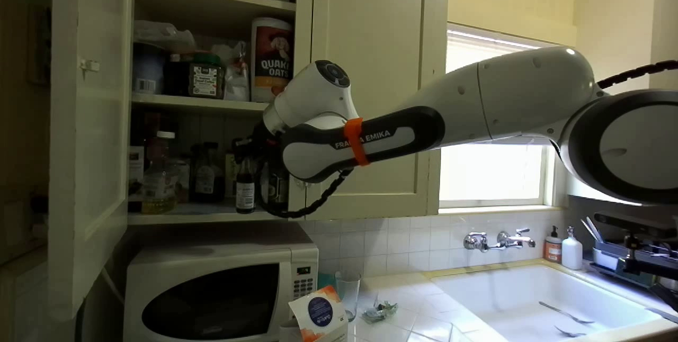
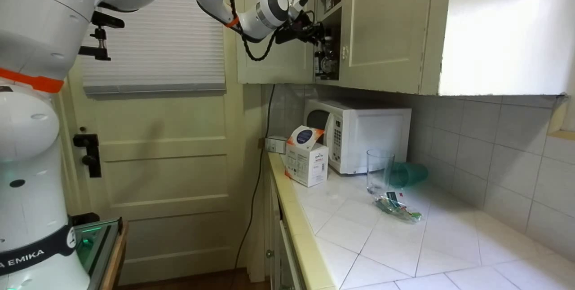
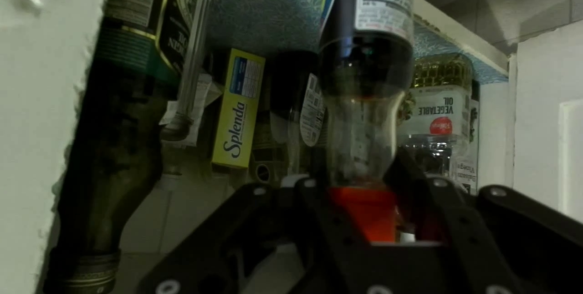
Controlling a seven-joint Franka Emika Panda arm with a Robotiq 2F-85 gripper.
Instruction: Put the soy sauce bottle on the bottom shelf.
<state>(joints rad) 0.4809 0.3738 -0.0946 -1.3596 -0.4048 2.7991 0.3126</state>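
Here, the tool [image 3: 362, 182] clasps the soy sauce bottle [image 3: 366, 73] by its top.

Seeing smooth, glossy, see-through walls on the soy sauce bottle [image 3: 364, 75], smooth plastic on its cap [image 3: 364, 216], printed paper on its label [image 3: 385, 2]. Noting a matt finish on the gripper [image 3: 364, 185], paper-like lining on the bottom shelf [image 3: 264, 14], roughly chipped paint along the cupboard frame [image 3: 48, 103]. Catching shiny metal at the faucet [image 1: 511, 239], glossy enamel in the sink [image 1: 492, 297], glazed tile across the counter [image 2: 359, 245].
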